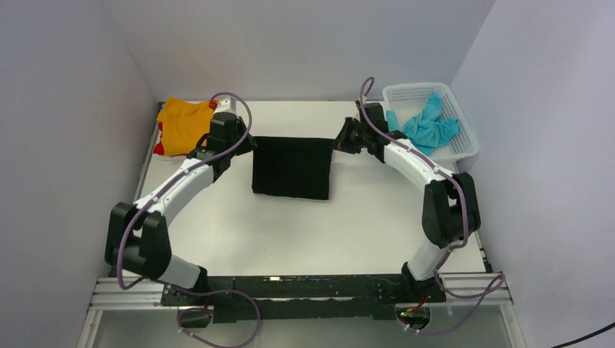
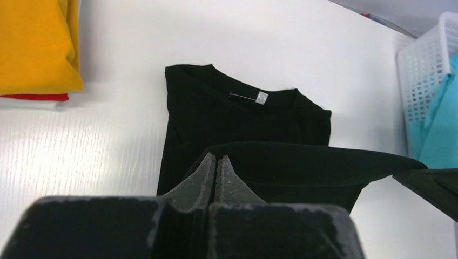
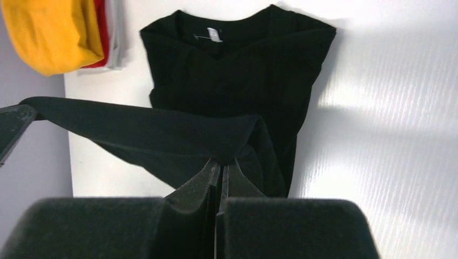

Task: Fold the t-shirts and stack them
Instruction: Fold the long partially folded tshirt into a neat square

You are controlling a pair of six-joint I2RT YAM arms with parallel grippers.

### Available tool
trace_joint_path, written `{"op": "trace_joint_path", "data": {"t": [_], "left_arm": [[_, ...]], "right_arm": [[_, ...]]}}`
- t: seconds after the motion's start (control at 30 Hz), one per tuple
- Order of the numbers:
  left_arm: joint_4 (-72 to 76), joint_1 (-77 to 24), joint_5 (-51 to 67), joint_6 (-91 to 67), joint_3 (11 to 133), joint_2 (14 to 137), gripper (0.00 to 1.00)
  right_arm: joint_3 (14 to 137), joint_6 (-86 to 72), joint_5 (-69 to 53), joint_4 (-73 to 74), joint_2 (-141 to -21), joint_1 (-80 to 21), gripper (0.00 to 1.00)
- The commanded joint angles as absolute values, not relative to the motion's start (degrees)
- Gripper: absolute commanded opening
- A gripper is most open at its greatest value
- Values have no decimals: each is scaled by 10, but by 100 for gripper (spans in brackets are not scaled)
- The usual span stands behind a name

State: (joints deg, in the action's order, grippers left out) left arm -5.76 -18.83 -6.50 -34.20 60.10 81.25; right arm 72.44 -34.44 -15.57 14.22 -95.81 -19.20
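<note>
mid-fold, left gripper (image 1: 245,145) and right gripper (image 1: 339,142) clamp the black t-shirt (image 1: 291,172) by its raised edge; next, probably lower it squarely.

I work in a robotics lab cell — plain pale walls (image 1: 290,43) box in my white table (image 1: 290,232), and my arms are bolted to an aluminium rail (image 1: 116,293).

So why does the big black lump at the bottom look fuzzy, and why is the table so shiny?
Left wrist view: the left tool sits right by the lens, so its body blurs, while the black t-shirt looks sharp. Right wrist view: same blur on the right tool, and the table shines in bright streaks. Top view: even, soft light, only faint shadows.
</note>
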Motion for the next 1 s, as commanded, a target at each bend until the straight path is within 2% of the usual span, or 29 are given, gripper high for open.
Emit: {"op": "trace_joint_path", "data": {"t": [0.0,0.33,0.47,0.5,0.53,0.6,0.63,0.67,0.7,0.73,0.83,0.97], "left_arm": [[-37,-165,-66,-320,653,867,0],[-59,-141,-42,-330,731,1002,0],[-68,-128,-21,-341,751,1038,0],[-69,-126,-13,-341,757,1046,5],[-71,-124,-7,-341,763,1053,14],[-73,-119,3,-339,779,1064,41],[-76,-116,16,-336,789,1068,62],[-81,-115,24,-332,802,1069,76],[-83,-114,31,-329,810,1067,89],[-82,-114,40,-322,815,1063,99],[-58,-114,100,-315,808,1044,99],[-64,-115,189,-316,784,1026,99]], "right_arm": [[760,-332,-121,121,-996,-178,0],[835,-323,-110,125,-1117,-174,0],[862,-325,-107,123,-1158,-171,4],[870,-324,-105,125,-1165,-171,9],[883,-323,-103,127,-1172,-169,20],[904,-318,-100,132,-1183,-167,34],[918,-315,-101,139,-1188,-165,63],[935,-311,-101,147,-1193,-165,92],[952,-307,-101,158,-1194,-165,99],[965,-304,-107,163,-1192,-165,100],[935,-314,-145,130,-1161,-167,100],[830,-332,-199,59,-1098,-174,100]]}}
